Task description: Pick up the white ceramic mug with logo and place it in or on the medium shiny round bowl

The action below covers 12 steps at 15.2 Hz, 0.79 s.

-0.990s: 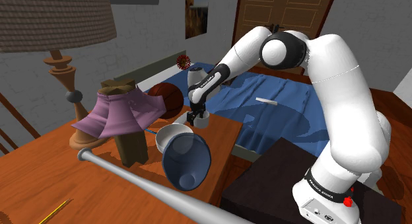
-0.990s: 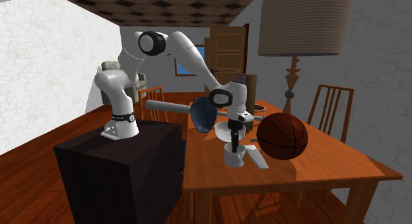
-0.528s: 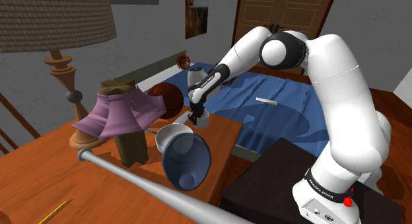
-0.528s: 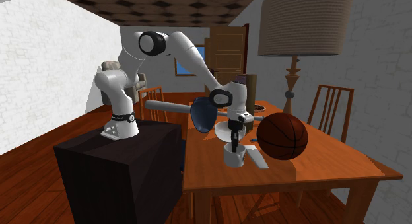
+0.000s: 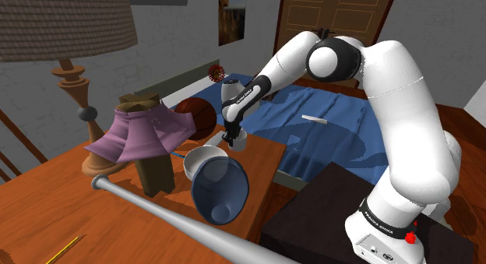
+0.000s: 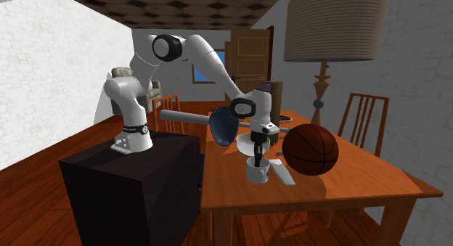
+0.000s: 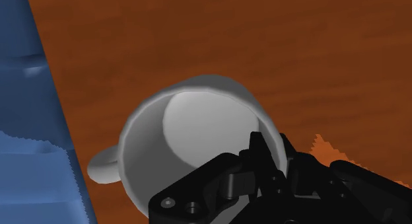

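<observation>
Pinching grey-white mug [image 7: 191, 130] near basketball [image 6: 311, 149]: gripper [image 7: 276, 156] narrow, clasping rim wall opposite handle [image 7: 102, 166]. Judged stiff, light, slick, breakable; rim pinch suits.

Mug [image 7: 191, 123]: near rim hidden behind end effector [image 7: 274, 154]; logo cannot be made out. Lamp shade [image 5: 62, 25] cut by shoulder view's top edge; bat [image 5: 171, 218] by bottom edge.

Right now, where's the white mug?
In the shoulder view the white mug is near the wooden table's bed-side edge, just right of the white bowl, with the end effector clasping its rim.
</observation>
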Each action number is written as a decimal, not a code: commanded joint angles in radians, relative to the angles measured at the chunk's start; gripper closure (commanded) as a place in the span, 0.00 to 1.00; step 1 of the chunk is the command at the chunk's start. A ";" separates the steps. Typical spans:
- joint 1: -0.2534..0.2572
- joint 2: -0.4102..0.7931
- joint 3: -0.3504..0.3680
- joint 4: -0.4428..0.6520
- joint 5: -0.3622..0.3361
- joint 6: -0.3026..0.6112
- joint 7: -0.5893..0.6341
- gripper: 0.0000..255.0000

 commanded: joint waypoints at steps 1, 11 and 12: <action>-0.001 -0.010 0.001 -0.003 0.001 -0.008 -0.001 1.00; -0.007 -0.111 0.011 -0.020 0.013 -0.091 -0.012 1.00; -0.008 -0.120 0.012 -0.020 0.014 -0.100 -0.013 1.00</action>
